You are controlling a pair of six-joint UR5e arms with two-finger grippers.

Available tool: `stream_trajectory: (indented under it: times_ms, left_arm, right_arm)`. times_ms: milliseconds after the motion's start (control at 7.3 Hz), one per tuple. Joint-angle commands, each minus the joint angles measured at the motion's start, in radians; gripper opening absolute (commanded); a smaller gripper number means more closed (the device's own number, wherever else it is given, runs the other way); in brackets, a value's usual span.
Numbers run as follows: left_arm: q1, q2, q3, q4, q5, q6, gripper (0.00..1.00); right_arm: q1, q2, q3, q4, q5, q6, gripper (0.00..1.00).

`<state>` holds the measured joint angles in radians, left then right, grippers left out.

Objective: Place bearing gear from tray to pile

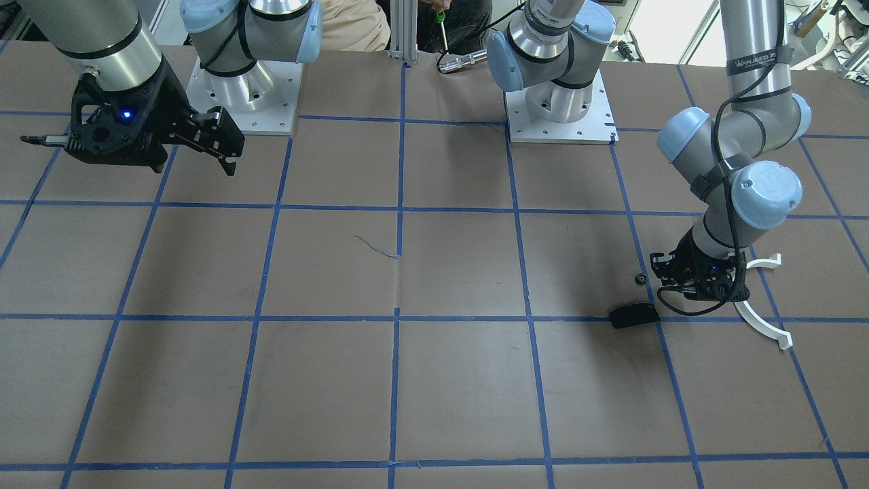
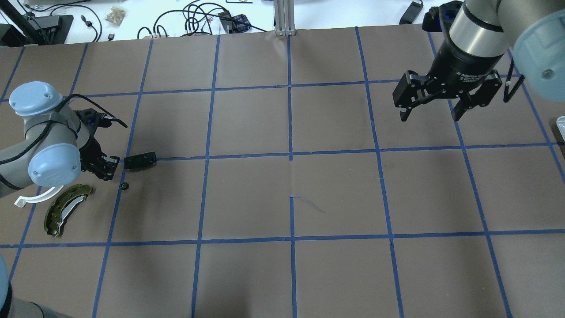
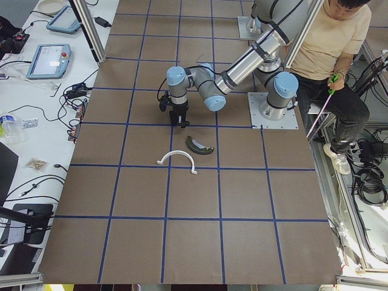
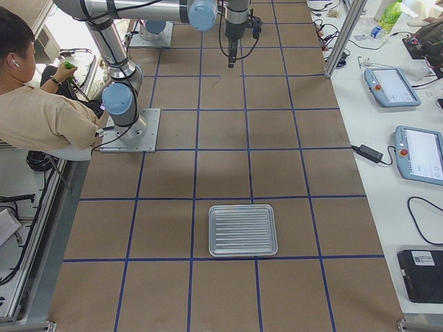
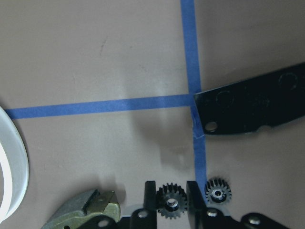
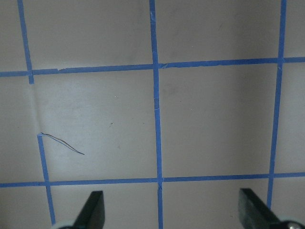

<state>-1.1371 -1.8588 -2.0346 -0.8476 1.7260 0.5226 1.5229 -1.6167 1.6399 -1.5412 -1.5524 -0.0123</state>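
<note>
Left gripper [image 5: 171, 191]: jaws closed on one bearing gear [image 5: 170, 203], a finger against each side of its teeth as far as the wrist view shows. The gear lies flat, bore toward the camera; it is round, so no long axis to line up. The gripper is low over the table [image 2: 265, 198], and I can't tell whether the gear touches the surface.

It sits at the pile [image 3: 199, 146], so my read is that the drop is all that's left.

- Key relation: a second gear [image 5: 218, 193] lies just beside the outer face of one finger, on the blue tape line [image 5: 188, 47]. When the jaws open, that finger swings toward it and could nudge it.
- The black plate [image 5: 252, 107] is ahead of the fingers on that same side, close but apart. Its long axis runs across the wrist view, slightly tilted.
- The brake shoe [image 5: 86, 210] is near on the opposite side.
- The white half-ring [image 5: 12, 162] is further out that way.

Right gripper [image 2: 429, 115]: jaws wide apart with nothing between them, well apart across the table. The left arm is the one in position. The tray [image 4: 242, 229] is at the table's far right end, well away from the pile.

Count: 2 gears, 1 plate, 1 brake shoe, 1 half-ring, 1 tray.
</note>
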Motion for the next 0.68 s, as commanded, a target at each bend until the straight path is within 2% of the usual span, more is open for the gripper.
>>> stream_trajectory:
  times_ms: [0, 548]
  left_arm:
    - [-0.003, -0.003, -0.013, -0.004, 0.0, 0.001, 0.99]
    - [-0.027, 0.035, 0.014, -0.007, 0.004, -0.007, 1.0]
  right_arm:
    - [0.0, -0.012, 0.003, 0.004, -0.011, -0.014, 1.0]
    - [0.0, -0.012, 0.003, 0.004, -0.017, -0.015, 1.0]
